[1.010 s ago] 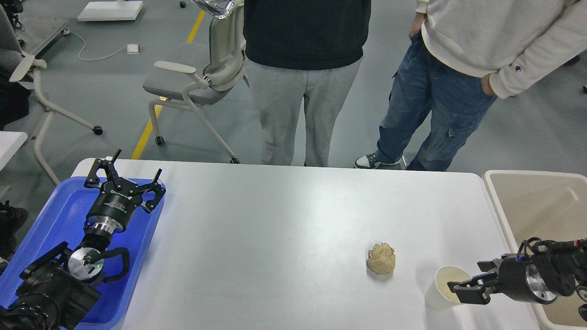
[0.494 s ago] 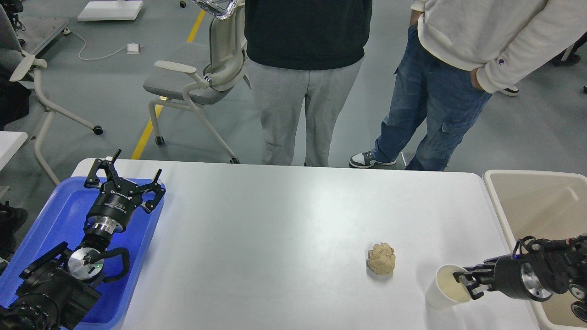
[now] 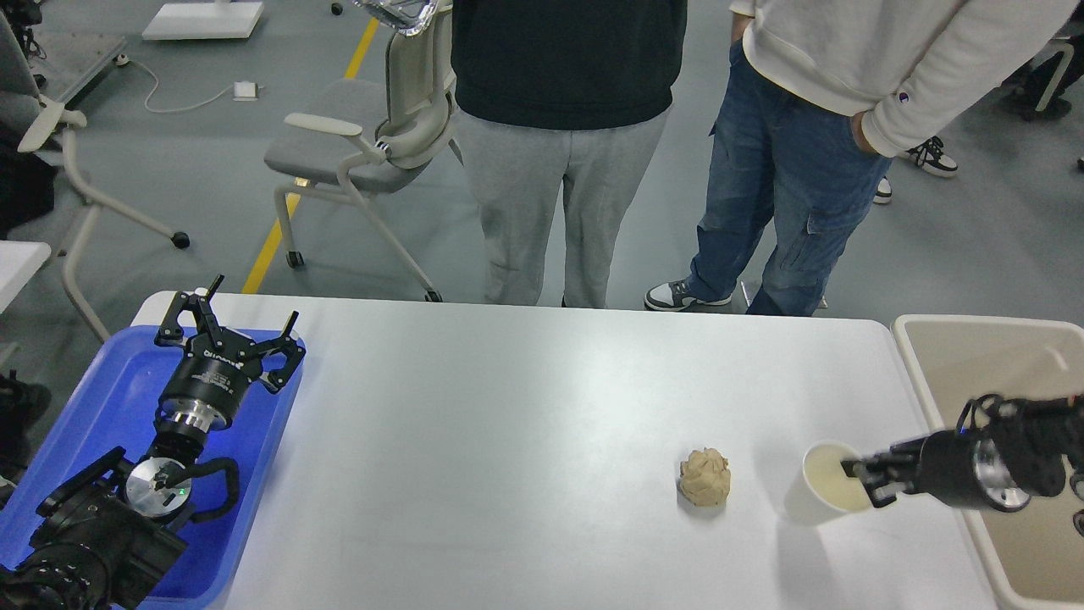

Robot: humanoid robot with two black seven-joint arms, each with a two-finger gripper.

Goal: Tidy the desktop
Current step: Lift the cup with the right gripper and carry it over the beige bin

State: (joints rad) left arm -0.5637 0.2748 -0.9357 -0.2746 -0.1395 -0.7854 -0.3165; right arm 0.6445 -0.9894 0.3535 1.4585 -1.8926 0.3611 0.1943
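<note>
The white desktop (image 3: 508, 424) holds a crumpled beige paper ball (image 3: 705, 477) right of centre. My right gripper (image 3: 857, 476) comes in from the right and is shut on the rim of a white paper cup (image 3: 823, 490). The cup hangs tilted a little above the desktop, with its shadow beneath it, just right of the ball. My left gripper (image 3: 250, 312) is open and empty over the far right corner of the blue tray (image 3: 93, 398) at the desktop's left end.
A beige bin (image 3: 974, 356) stands off the desktop's right edge, under my right arm. Two people stand beyond the far edge, and a grey office chair (image 3: 364, 144) is behind on the left.
My right gripper closed on the cup's rim, then lifted the cup and moved it up and away from me. The left arm has not moved. The person on the right shifted.
</note>
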